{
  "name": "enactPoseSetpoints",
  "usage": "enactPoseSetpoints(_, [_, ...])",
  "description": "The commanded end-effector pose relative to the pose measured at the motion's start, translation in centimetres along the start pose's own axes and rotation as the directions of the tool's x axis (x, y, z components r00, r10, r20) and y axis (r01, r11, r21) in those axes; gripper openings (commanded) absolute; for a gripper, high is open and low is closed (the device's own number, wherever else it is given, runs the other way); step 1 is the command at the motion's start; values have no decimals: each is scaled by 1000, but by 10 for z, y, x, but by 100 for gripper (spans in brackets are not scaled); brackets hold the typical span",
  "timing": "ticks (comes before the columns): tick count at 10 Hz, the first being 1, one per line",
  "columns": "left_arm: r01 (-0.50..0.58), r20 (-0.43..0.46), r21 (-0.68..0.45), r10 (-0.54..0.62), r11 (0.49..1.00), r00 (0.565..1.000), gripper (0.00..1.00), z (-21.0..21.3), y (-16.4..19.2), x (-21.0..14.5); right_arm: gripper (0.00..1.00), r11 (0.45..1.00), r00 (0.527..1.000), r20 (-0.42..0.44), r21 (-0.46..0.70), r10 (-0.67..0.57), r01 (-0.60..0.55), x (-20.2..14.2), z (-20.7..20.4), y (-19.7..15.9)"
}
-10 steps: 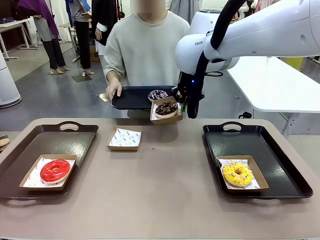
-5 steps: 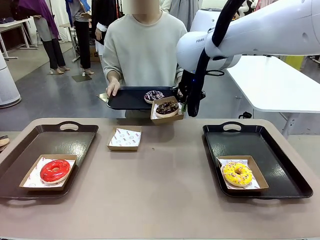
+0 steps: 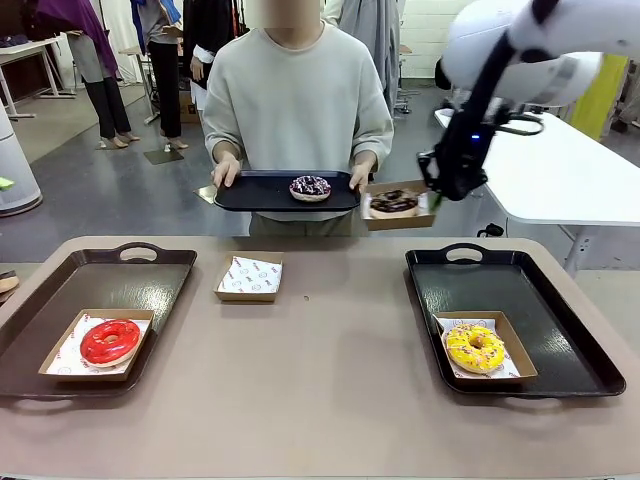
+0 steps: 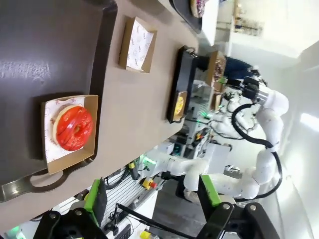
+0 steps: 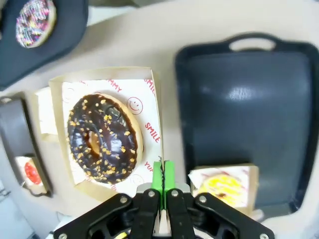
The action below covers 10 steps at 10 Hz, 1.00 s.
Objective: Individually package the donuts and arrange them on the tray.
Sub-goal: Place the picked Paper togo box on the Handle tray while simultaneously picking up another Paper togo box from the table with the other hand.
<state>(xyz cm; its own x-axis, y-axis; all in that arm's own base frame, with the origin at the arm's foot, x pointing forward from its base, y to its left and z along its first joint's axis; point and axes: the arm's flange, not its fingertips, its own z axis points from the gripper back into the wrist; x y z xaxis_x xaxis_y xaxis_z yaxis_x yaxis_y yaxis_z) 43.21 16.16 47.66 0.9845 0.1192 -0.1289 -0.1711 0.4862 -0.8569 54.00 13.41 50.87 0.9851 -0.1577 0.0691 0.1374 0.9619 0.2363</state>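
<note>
My right gripper [image 3: 434, 199] is shut on the edge of a cardboard box [image 3: 397, 218] holding the dark chocolate donut [image 3: 395, 203], in the air beyond the right tray [image 3: 560, 340]. In the right wrist view the gripper [image 5: 163, 181] pinches the box wall beside the chocolate donut [image 5: 102, 139]. The yellow donut [image 3: 474, 347] sits boxed on the right tray. The red donut [image 3: 110, 341] sits boxed on the left tray [image 3: 60, 290]. A person holds a black tray [image 3: 250, 193] with the purple-white donut [image 3: 310, 187]. My left gripper [image 4: 152, 199] hangs open away from the red donut [image 4: 73, 127].
An empty paper-lined box [image 3: 250, 277] lies on the table between the two trays. The person stands at the far edge with both hands on the small tray. A white table [image 3: 560, 170] stands at the back right.
My right arm has carried the boxed chocolate donut to the right, away from the person's tray and toward the right tray. The person's tray has shifted slightly.
</note>
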Motion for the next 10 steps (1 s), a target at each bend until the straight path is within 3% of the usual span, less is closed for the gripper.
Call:
enactPoseSetpoints(1, [-13, -55, 150, 22, 989, 998, 96, -23, -25, 16, 1, 1000, 999, 28, -1, 19, -19, -11, -7, -33])
enactPoseSetpoints(6, [4, -109, 372, 40, 928, 993, 96, -135, -90, 51, 1, 985, 999, 33, -170, 40, -34, 0, -8, -80])
enactPoseSetpoints(10, [15, -70, 587, 33, 809, 997, 96, -223, -98, 79, 1, 980, 999, -18, -190, 50, -52, 19, -32, -92])
